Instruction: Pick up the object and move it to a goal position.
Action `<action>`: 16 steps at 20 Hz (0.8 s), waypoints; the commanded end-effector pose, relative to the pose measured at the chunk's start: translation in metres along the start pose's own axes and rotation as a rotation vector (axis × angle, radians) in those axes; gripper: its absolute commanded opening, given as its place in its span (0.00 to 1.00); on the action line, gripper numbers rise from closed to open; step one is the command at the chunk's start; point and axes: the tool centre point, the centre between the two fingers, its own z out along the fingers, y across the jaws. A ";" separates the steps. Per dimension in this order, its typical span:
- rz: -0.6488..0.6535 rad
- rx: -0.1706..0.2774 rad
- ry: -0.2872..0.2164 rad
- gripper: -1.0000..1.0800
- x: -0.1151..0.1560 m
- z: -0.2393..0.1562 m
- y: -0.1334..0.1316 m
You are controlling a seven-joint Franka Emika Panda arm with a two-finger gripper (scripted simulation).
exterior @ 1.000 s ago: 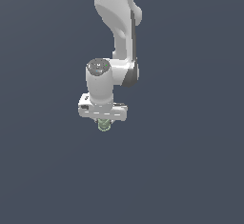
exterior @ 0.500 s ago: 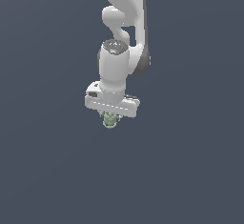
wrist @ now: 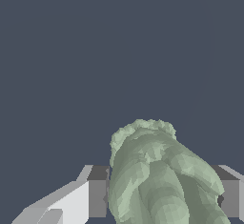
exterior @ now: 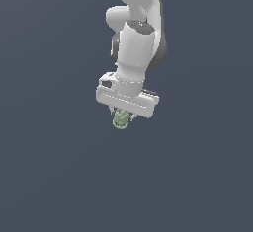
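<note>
The white arm [exterior: 136,43] hangs over a plain dark ground. Below it the gripper [exterior: 121,119] has the object [exterior: 120,120] between its jaws — the sage-green lump runs out lengthwise from between them. The jaws are spread wide, both fingers [wrist: 97,192] pressing on its sides — no goal mark is visible.

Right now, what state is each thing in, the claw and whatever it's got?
claw: spread wide around the green object, pointing downward, fingers pressed against either side of it.
green object: held between the claw's fingers, hanging below the white hand, most of it showing in the exterior view.
</note>
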 end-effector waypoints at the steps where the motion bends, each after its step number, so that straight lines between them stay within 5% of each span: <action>1: 0.027 -0.012 0.021 0.00 0.004 -0.013 -0.007; 16: 0.190 -0.088 0.150 0.00 0.024 -0.094 -0.052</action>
